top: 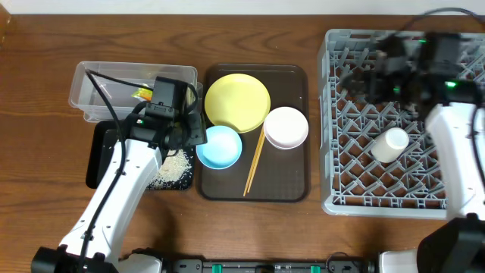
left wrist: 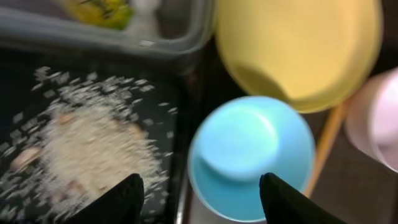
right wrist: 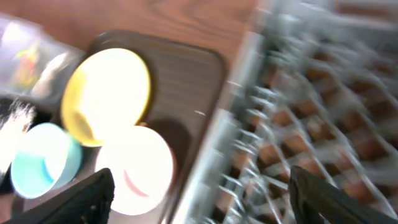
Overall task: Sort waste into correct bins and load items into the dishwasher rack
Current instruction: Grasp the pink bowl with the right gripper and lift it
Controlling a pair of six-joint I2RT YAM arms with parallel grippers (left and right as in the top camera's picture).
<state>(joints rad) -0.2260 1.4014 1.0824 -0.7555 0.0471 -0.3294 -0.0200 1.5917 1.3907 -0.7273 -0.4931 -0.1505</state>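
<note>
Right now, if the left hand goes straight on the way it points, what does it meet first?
Probably the light blue bowl: the open left hand hangs over its rim and the edge of the black tray. The bowl seems taller, but depth is unclear.

Overhead: straight down, far, whole desk (top: 45, 45). Left wrist: close above blue bowl (left wrist: 252, 155). Right wrist: oblique, higher. All share yellow plate (top: 237, 101).

A robotics test bench dressed as a kitchen clean-up. A wooden tabletop (top: 250, 30) carries a dishwasher rack (top: 327, 121) and a serving tray (top: 284, 174) of crockery, flanked by a cabled left arm (top: 114, 201) and right arm (top: 458, 159).
</note>
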